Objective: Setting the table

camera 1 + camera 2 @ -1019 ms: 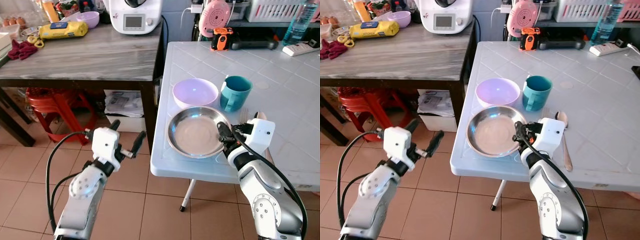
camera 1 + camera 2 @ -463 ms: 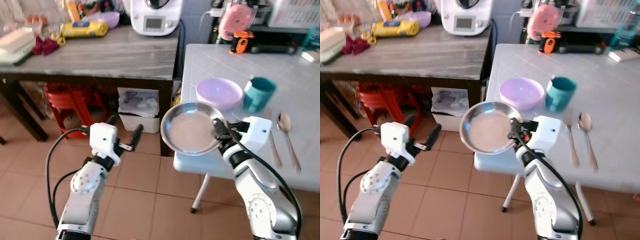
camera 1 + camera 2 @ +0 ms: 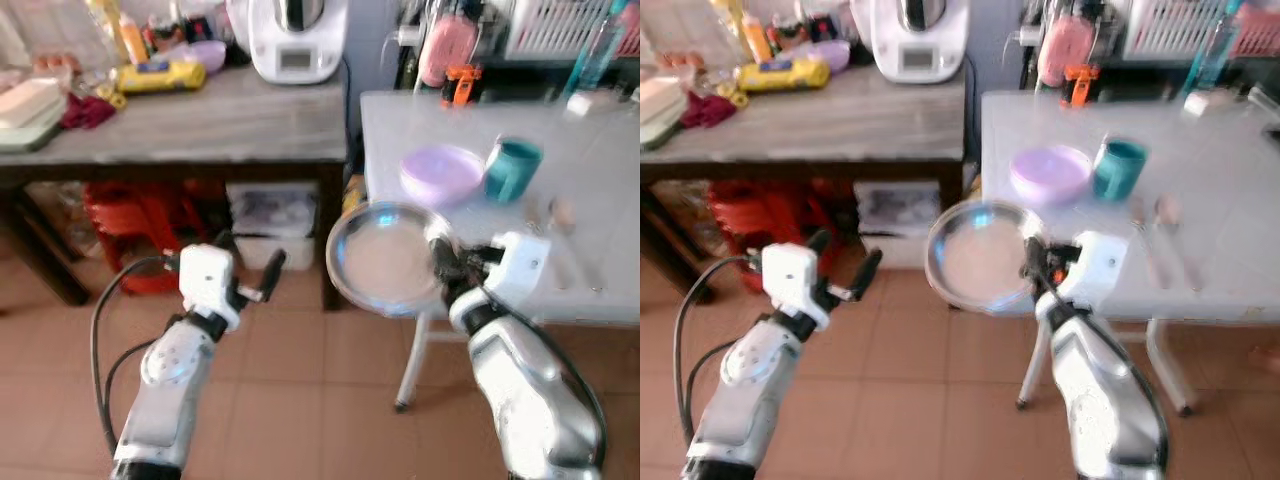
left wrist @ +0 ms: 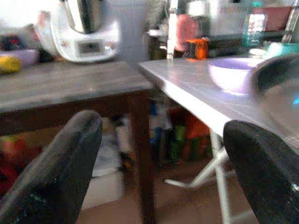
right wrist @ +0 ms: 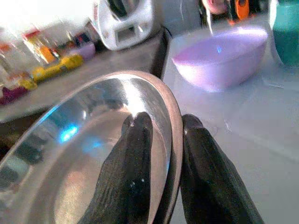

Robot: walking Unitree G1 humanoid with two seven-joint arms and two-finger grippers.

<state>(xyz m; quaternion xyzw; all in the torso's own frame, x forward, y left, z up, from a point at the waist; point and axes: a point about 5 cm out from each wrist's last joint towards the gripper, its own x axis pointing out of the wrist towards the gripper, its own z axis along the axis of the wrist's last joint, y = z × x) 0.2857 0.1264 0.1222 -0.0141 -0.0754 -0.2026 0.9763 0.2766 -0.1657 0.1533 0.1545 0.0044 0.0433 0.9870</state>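
A round steel plate (image 3: 385, 258) hangs in the air off the near left corner of the white table (image 3: 600, 150), tilted toward me. My right gripper (image 3: 441, 268) is shut on its right rim, one finger (image 5: 133, 158) inside and the other outside. On the table stand a lilac bowl (image 3: 442, 172) and a teal mug (image 3: 512, 168), with a spoon (image 3: 561, 212) and fork blurred to the right. My left gripper (image 3: 252, 282) is open and empty, held out over the floor to the left.
A dark wooden table (image 3: 180, 120) on the left holds a white kitchen machine (image 3: 295, 35), a yellow pack (image 3: 160, 75), bottles and a red cloth. Red stools (image 3: 130, 215) and a bin stand beneath it. Tiled floor (image 3: 330, 400) lies in front.
The view has pulled back and blurred, so the camera has moved away from the table. The plate, held in my right gripper throughout, has come off the table edge.
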